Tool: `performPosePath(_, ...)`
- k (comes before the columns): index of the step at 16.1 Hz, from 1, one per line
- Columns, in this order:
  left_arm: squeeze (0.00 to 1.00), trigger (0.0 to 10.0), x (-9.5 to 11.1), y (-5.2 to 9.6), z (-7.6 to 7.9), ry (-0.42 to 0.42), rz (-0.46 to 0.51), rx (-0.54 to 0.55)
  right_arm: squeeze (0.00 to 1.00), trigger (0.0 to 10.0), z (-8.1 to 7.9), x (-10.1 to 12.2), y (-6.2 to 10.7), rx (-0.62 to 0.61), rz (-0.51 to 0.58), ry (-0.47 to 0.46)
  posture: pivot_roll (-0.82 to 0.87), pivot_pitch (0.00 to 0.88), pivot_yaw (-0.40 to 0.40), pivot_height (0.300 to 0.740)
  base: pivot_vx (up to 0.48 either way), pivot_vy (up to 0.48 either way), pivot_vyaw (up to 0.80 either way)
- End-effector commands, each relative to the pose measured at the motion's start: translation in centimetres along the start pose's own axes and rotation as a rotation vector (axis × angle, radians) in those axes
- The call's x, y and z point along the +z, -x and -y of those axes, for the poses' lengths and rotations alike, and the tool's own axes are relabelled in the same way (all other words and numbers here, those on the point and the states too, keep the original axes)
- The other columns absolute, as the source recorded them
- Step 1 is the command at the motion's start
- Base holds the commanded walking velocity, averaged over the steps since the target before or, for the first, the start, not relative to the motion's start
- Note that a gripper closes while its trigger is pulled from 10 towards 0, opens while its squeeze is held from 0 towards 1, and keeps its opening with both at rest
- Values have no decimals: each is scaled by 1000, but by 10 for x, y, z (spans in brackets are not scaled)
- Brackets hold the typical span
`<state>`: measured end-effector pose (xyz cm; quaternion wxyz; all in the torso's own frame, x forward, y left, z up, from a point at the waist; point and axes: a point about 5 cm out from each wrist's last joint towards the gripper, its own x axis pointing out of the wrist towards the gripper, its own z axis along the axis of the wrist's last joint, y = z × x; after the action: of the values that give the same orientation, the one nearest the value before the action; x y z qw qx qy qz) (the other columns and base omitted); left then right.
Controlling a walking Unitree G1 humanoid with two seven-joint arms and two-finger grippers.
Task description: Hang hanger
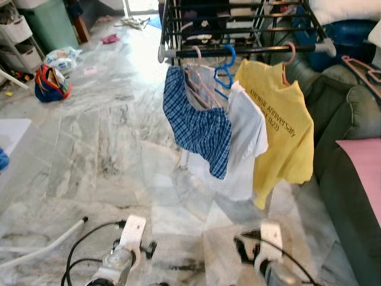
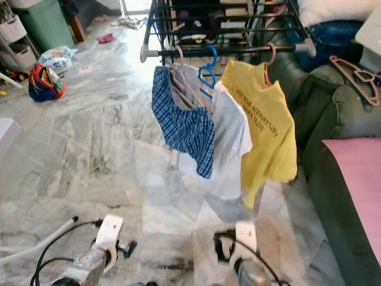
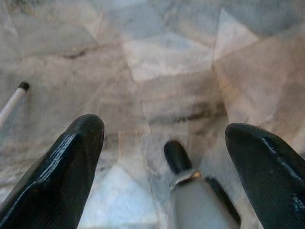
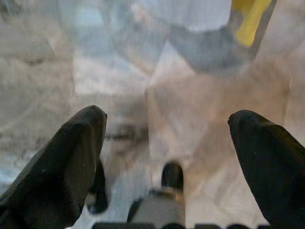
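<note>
A black drying rack stands ahead, and three garments hang from its front bar. A blue plaid shirt hangs on a pink hanger. Beside it a white shirt hangs on a blue hanger, then a yellow T-shirt on another pink hanger. Spare pink hangers lie on the sofa arm at the right. My left arm and right arm hang low over the marble floor. The left gripper and the right gripper are both open and hold nothing.
A dark green sofa with a pink cushion lines the right side. A colourful bag, a green bin and white drawers stand at the far left. A white tube lies by my left arm.
</note>
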<state>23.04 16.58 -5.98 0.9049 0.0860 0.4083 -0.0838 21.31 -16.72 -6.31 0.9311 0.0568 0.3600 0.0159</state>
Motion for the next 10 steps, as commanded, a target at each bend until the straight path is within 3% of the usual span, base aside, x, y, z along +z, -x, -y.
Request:
performPosePath(1, 0, 10000, -16, 2, 1, -27, -61, 0, 0, 10000, 0, -8, 1, -3, -44, -17, -85, 47, 28, 740, 0, 0, 0)
performPosePath(2, 0, 10000, -17, 3, 2, -39, -67, -6, 0, 10000, -1, -10, 1, -4, -56, -27, -87, 42, 30, 740, 0, 0, 0)
performPosePath(6, 0, 10000, -23, 5, -5, -79, -97, 14, 0, 10000, -7, -14, 0, 13, -80, 2, -91, 38, 45, 740, 0, 0, 767)
performPosePath(10, 0, 10000, -19, 3, -2, -98, -91, 7, 0, 10000, -10, -17, 0, 7, -95, -10, -94, 40, 50, 740, 0, 0, 748)
